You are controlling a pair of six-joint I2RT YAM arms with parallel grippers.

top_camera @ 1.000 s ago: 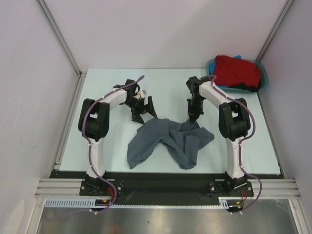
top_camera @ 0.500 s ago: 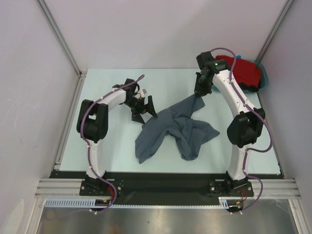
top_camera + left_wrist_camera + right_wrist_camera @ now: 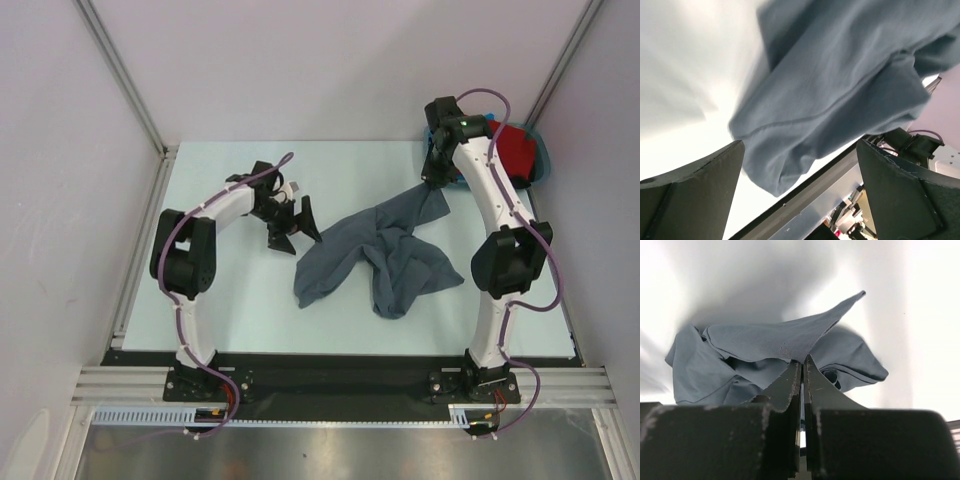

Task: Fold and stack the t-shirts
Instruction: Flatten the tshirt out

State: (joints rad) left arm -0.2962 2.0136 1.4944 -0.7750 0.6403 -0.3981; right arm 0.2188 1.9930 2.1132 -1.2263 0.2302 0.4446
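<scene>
Right pincer (image 3: 437,184): clamped tight on one edge of the grey t-shirt (image 3: 385,258), that edge lifted toward the far right of the counter (image 3: 230,300). The rest of the shirt lay crumpled mid-counter. Left pincer (image 3: 295,231): spread wide, holding nothing, just beside the shirt's left edge. Red t-shirt (image 3: 515,148): heaped in the teal tub (image 3: 544,165) at the far right corner, partly hidden behind the right arm.
</scene>
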